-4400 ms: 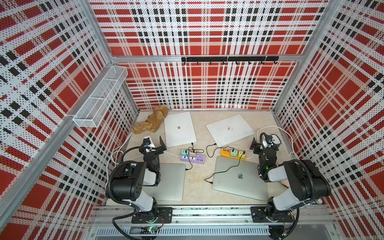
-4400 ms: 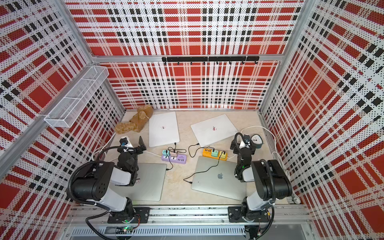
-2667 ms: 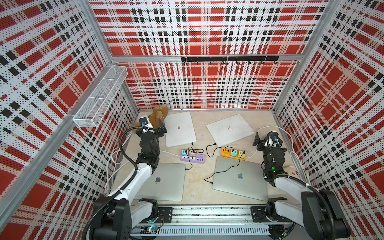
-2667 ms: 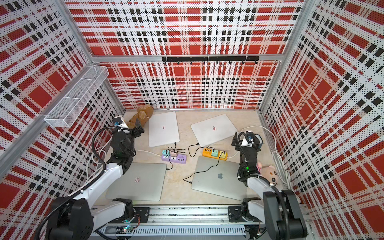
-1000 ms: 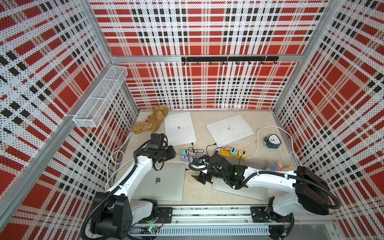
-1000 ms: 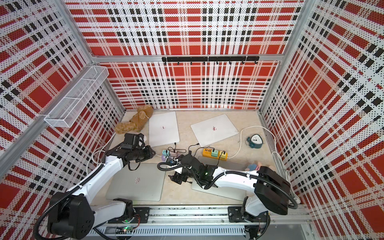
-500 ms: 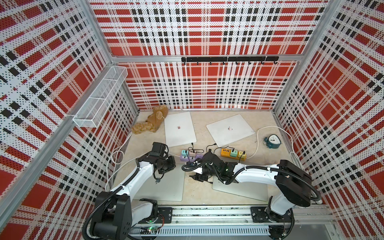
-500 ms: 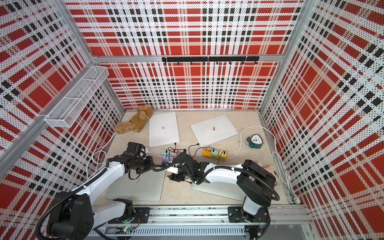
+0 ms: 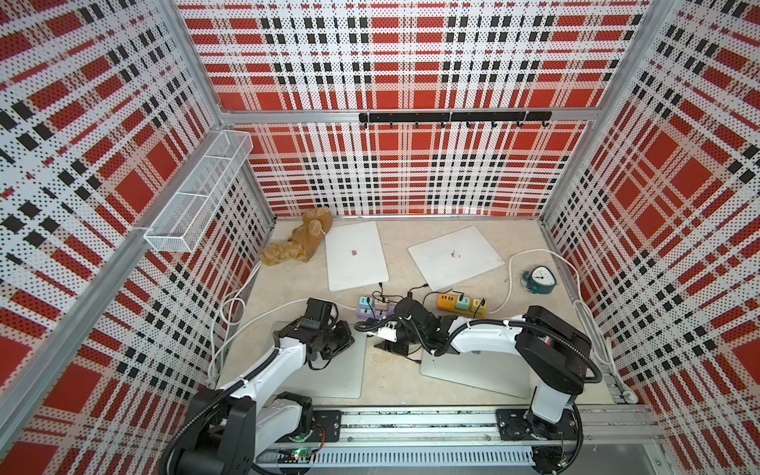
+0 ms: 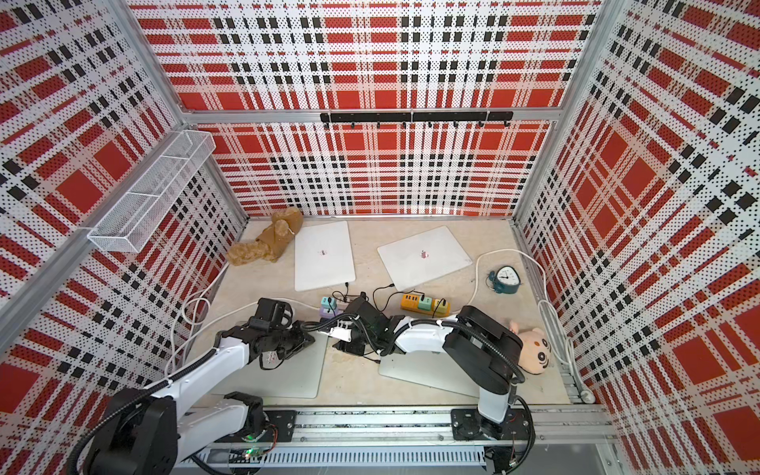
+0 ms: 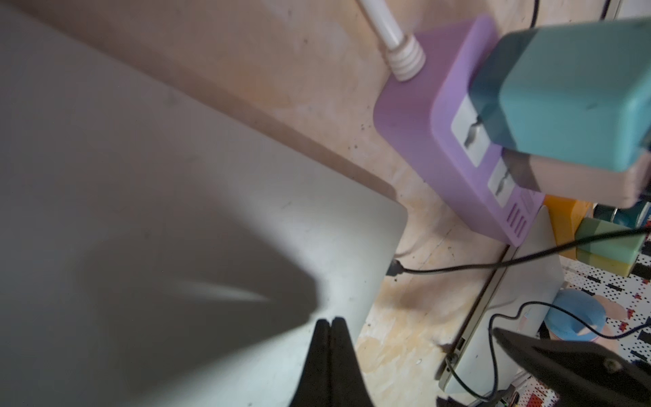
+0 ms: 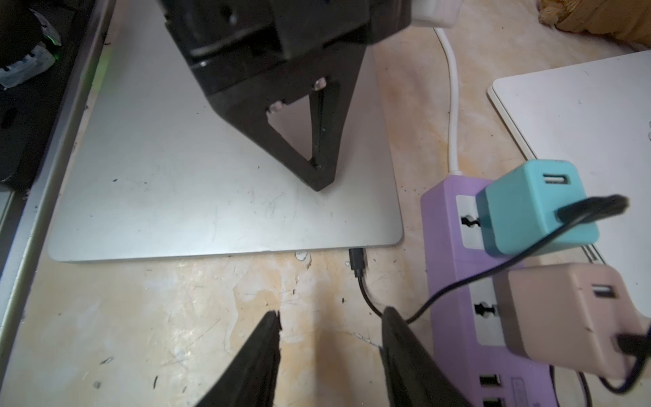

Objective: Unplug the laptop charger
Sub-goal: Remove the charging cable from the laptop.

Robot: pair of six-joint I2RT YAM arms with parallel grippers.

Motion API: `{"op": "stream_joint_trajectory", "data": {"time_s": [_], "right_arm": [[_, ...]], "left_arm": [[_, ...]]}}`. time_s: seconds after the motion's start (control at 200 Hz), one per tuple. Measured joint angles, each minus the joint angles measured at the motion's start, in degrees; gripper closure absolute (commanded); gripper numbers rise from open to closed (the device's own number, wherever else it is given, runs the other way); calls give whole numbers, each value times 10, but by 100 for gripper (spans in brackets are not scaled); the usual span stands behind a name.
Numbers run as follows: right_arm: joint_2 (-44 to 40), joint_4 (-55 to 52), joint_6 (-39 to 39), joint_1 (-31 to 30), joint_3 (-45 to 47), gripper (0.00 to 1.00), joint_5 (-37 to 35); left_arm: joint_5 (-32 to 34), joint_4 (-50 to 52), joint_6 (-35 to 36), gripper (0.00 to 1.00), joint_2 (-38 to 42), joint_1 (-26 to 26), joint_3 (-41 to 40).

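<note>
The silver laptop [image 12: 211,193] lies closed at the near left in both top views [image 9: 329,378]. A black charger plug [image 12: 357,260] sits in its right edge, also seen in the left wrist view [image 11: 394,269]. Its thin black cable curves toward the purple power strip [image 12: 454,275]. My left gripper [image 11: 330,320] is shut with nothing in it, its tips down on the lid near that corner [image 12: 318,179]. My right gripper [image 12: 331,312] is open just short of the plug. The cable passes beside one finger [image 12: 398,338], and only bare table lies between the jaws.
A teal adapter [image 12: 528,208] and a pink adapter [image 12: 563,317] stand in the purple strip. A second silver laptop [image 9: 473,374] lies under my right arm. Farther back are an orange strip [image 9: 446,302], two white laptops [image 9: 355,255] [image 9: 454,257], a clock [image 9: 539,280] and a brown plush [image 9: 302,242].
My left gripper has closed and come down onto the laptop lid. My right arm has moved left toward the laptop's right edge, and its jaws have narrowed.
</note>
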State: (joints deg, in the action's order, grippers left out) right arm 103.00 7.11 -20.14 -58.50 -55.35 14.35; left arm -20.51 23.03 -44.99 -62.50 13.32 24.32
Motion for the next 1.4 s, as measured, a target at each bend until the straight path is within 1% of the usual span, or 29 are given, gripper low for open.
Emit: {"op": "stream_joint_trajectory", "data": {"time_s": [0.16, 0.291, 0.401, 0.947, 1.403], "right_arm": [[14, -1, -7, 1, -17, 58, 15], [31, -5, -9, 3, -36, 60, 20], [45, -7, -8, 7, -48, 62, 22], [87, -13, -2, 17, -65, 66, 10], [114, -21, -1, 20, -92, 68, 11]], "left_arm": [[-3, -57, -52, 100, 37, 0, -40], [-5, -84, -76, 100, 39, 1, -52], [-5, -93, -86, 100, 36, 16, -54], [6, -97, -90, 100, 14, 26, -54], [19, -112, -97, 100, 4, 46, -53]]}}
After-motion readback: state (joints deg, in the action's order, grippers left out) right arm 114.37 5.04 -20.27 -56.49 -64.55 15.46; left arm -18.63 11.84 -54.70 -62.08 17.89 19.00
